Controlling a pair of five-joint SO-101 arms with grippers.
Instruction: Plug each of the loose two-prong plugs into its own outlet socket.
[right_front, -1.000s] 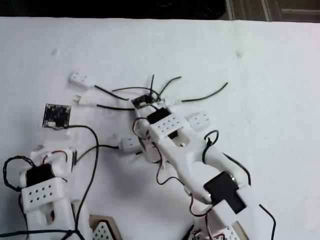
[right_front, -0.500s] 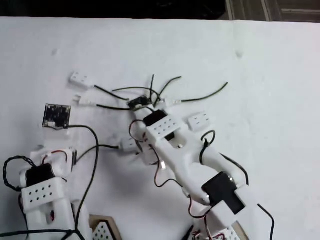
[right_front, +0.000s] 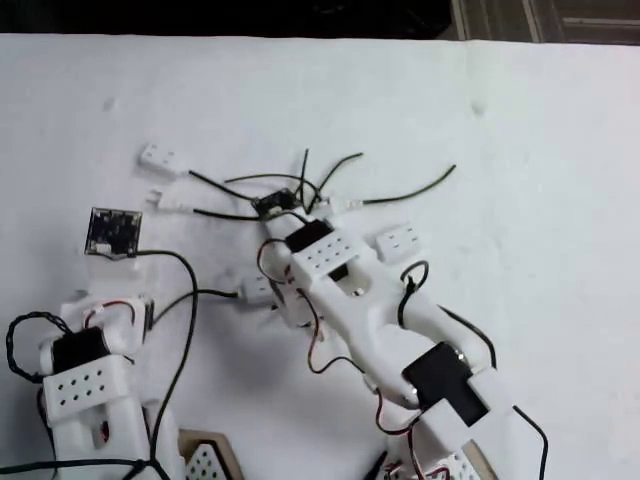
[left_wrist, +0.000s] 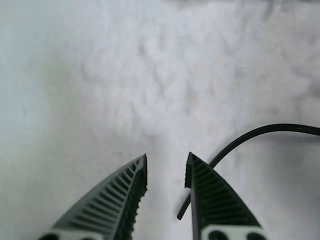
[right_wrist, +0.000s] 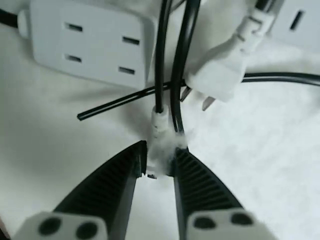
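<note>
I've got the R gripper (right_wrist: 160, 148) clamped on a plug (right_wrist: 159, 125), long axis in line w/ it, cord end pointing away. L gripper (left_wrist: 166, 156) jaws slightly apart, cable (left_wrist: 250, 136) just beside.

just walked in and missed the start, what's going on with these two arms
The right gripper is shut on a small white plug among the tangled black cords mid-table. A second plug lies loose beside it, and an outlet block nearby has empty slots. The left gripper hangs open over the table, holding nothing, a cord end beside it.
</note>
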